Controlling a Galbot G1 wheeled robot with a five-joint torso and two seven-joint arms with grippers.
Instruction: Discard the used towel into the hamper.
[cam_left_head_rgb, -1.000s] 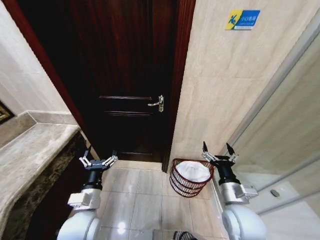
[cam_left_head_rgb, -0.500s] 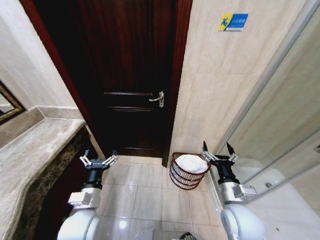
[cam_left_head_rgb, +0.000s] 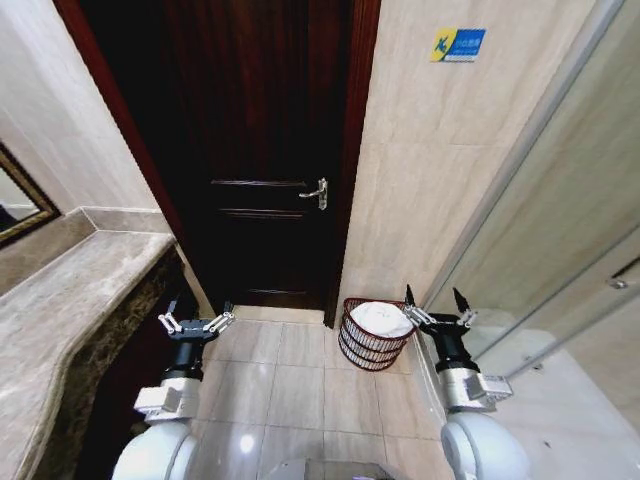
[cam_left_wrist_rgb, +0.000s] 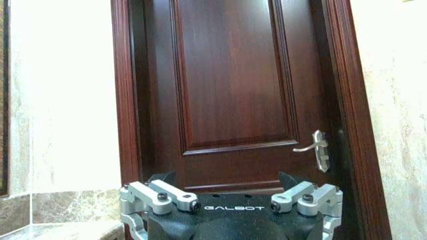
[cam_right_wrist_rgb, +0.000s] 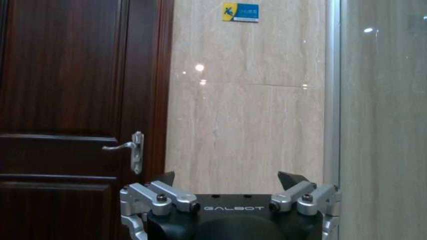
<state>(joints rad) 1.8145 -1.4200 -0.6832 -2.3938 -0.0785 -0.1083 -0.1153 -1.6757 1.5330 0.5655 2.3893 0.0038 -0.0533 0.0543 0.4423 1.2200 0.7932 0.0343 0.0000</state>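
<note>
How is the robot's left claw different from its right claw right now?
The left gripper hangs over bare floor tiles in front of the dark door, while the right gripper sits right beside the hamper with white cloth in it. The left gripper faces the door; the right gripper faces the beige wall. Both are open, empty and pointing forward.

This is looking like a bathroom in a hotel or a home. Pale marble-look tiles are covering the walls (cam_left_head_rgb: 420, 170) and the floor (cam_left_head_rgb: 290, 385), a stone worktop (cam_left_head_rgb: 70, 300) is running under a framed mirror (cam_left_head_rgb: 20, 200), a dark wooden door (cam_left_head_rgb: 260, 150) with a lever handle (cam_left_head_rgb: 317, 192) is closing the room, and a glass shower partition (cam_left_head_rgb: 560, 230) is standing beside a small blue sign (cam_left_head_rgb: 456, 44).
</note>
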